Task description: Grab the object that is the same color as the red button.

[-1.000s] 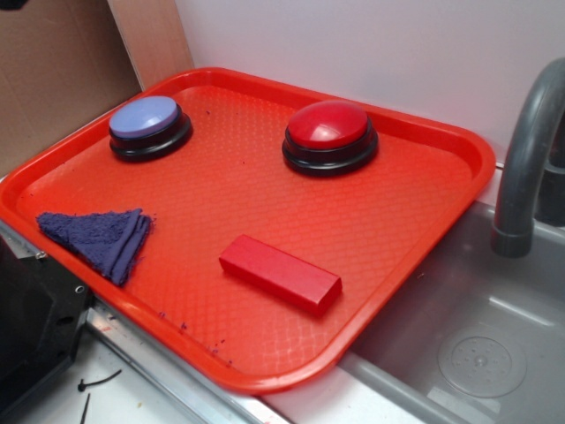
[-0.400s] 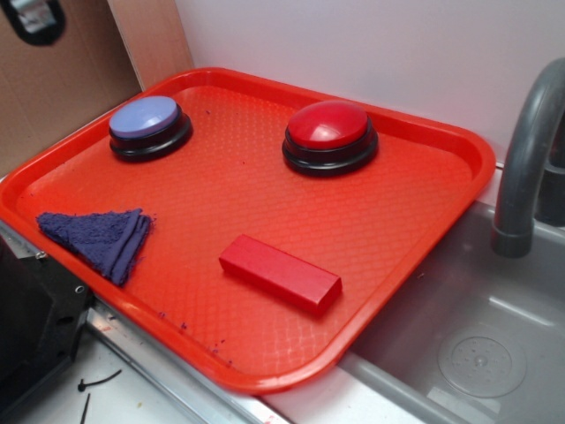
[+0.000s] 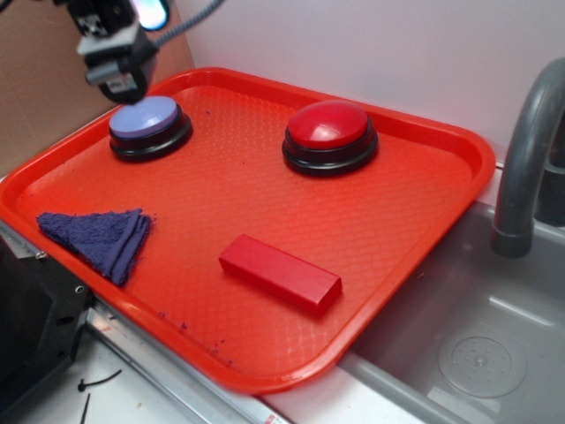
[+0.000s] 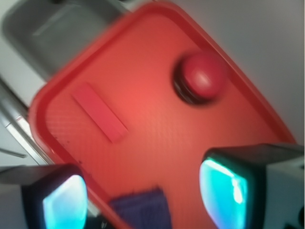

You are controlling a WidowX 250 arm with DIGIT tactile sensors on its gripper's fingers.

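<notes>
The red block point(image 3: 281, 273) lies flat near the front of the red tray point(image 3: 441, 185); the blurred wrist view shows the same block point(image 4: 99, 112) at upper left. A glossy red button point(image 3: 329, 132) on a black base stands at the tray's back middle, and the wrist view has this button point(image 4: 202, 78) at upper right. My gripper point(image 3: 119, 75) hangs at the upper left, above the tray's back-left corner, far from the block. In the wrist view my gripper point(image 4: 143, 198) is open, its fingers wide apart with nothing between them.
A lavender-blue button point(image 3: 147, 125) sits just below the gripper. A folded dark blue cloth point(image 3: 99, 238) lies at the tray's left front. A grey sink point(image 3: 468, 344) and faucet point(image 3: 528, 150) are to the right. Cardboard point(image 3: 48, 79) stands behind at left.
The gripper has come into the exterior view from the top left and moved down and to the right, now above the lavender-blue button. Nothing on the tray has moved.
</notes>
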